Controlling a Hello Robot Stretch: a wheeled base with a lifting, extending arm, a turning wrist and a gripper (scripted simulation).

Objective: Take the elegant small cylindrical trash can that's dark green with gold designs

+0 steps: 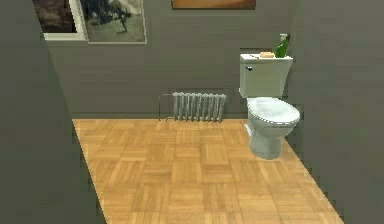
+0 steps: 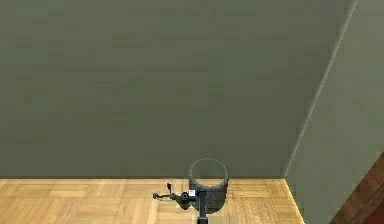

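In the forward view, a bathroom is seen: a white toilet (image 1: 272,120) against the far wall with a green bottle (image 1: 283,45) on its tank, a grey radiator (image 1: 198,106) to its left, framed pictures (image 1: 112,20) hung above, and bare parquet floor (image 1: 200,170) in front. In the arm side view, a small dark cylindrical trash can (image 2: 209,178) is seen standing upright on the parquet, close to the grey wall (image 2: 150,90) and near the room's corner; its gold designs cannot be made out. The arm (image 2: 203,214) rises from the bottom edge directly in front of the can, and the end effector (image 2: 165,195) lies just to the can's left at floor level. Whether it touches the can cannot be told, nor can the spread of its fingers or whether anything is held, since the can rests on the floor right beside it. The approach is judged to be essentially done. The grasp and the lift clear of the floor are judged to be left.
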